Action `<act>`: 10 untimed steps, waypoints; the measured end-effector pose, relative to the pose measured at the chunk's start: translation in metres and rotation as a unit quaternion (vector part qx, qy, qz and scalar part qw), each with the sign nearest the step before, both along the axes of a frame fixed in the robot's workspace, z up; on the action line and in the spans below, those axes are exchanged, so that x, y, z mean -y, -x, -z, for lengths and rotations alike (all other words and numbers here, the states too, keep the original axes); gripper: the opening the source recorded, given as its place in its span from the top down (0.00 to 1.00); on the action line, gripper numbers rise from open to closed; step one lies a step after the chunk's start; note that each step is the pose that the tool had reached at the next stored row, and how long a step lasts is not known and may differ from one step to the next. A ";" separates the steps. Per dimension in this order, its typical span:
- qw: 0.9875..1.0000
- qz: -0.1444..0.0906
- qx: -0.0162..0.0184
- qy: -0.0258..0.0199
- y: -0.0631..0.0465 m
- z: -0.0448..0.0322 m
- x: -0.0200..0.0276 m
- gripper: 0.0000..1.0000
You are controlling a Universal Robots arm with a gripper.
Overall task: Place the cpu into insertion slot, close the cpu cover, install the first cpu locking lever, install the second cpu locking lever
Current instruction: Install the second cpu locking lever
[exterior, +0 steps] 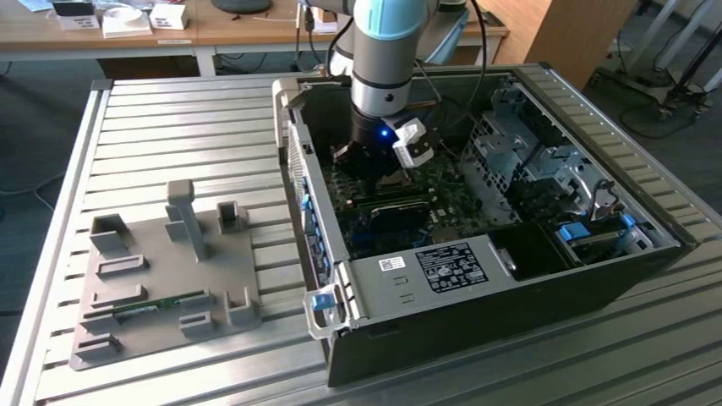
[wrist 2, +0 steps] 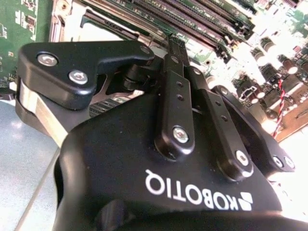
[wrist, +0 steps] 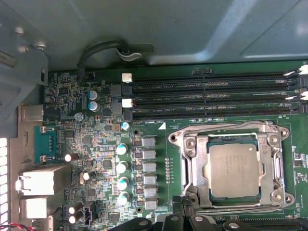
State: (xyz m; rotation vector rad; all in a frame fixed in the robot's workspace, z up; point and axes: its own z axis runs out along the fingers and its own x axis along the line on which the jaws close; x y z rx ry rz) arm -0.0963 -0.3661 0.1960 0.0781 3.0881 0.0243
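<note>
In the first wrist view the cpu [wrist: 234, 171], a silver-grey square, lies flat in the insertion slot [wrist: 226, 140] on the green board. The cpu cover [wrist: 192, 163], a silver frame with a window, lies down around it. Thin lever rods [wrist: 226, 126] run along two sides of that frame. My gripper [wrist: 185, 211] sits at the frame's corner beside one rod, fingers shut, with nothing seen between them. The second wrist view looks past the black gripper [wrist 2: 175, 45], whose tip is low over the board. In the exterior view the gripper [exterior: 378, 169] reaches down inside the open computer case [exterior: 474, 279].
Long black memory slots [wrist: 211, 96] run beside the socket, and a column of capacitors [wrist: 121, 168] and rear ports [wrist: 41, 183] stand on its other side. On the slatted table at the exterior view's left sits a grey fixture plate [exterior: 158, 279] holding a memory stick [exterior: 147, 309].
</note>
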 end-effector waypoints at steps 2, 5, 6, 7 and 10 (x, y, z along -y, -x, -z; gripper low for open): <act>1.000 0.000 0.000 0.000 0.000 0.0009 0.0000 0.90; 1.000 0.000 0.000 0.000 0.000 0.0020 0.0000 0.90; 1.000 0.000 0.000 0.000 0.000 0.0021 0.0000 0.90; 1.000 0.000 0.000 0.000 0.000 0.0020 0.0000 0.90; 1.000 0.000 0.000 0.000 0.000 0.0021 0.0000 0.90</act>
